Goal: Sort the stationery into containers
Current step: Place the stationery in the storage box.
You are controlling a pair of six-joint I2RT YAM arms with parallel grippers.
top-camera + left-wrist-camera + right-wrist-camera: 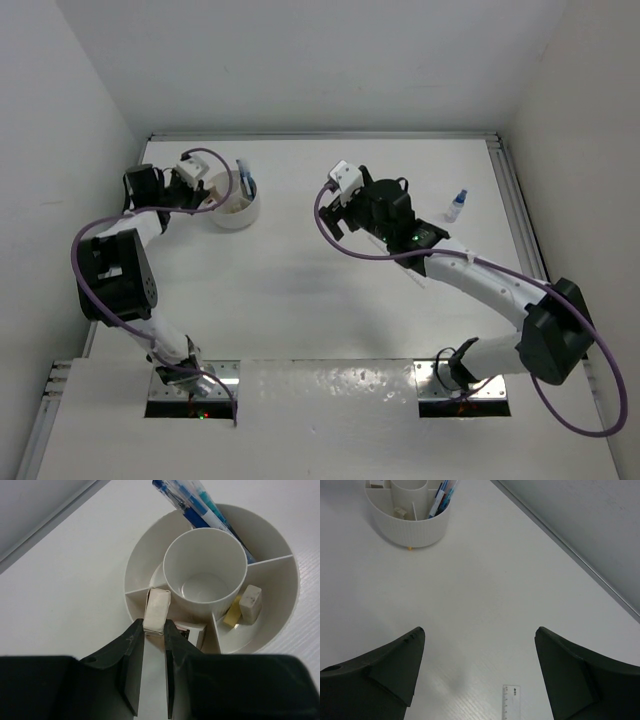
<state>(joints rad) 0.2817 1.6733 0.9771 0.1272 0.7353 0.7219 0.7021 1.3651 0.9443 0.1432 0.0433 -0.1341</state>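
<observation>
My left gripper (155, 626) is shut on a white eraser (157, 607) and holds it over the near rim of the round white tub (137, 560). The tub has a centre cup (205, 572) and walled sections around it. Blue pens (197, 502) stand in the far section. A white eraser (250, 601) and a tan one (232, 614) lie in the right section. From above, the left gripper (210, 193) sits at the tub (240, 215). My right gripper (480, 631) hangs open over bare table, with a clear ruler (511, 702) below it.
A small blue-capped bottle (457, 205) stands at the right, near the table's raised right edge (515, 200). White walls close in the table on three sides. The right arm (480, 285) stretches across the right half of the table.
</observation>
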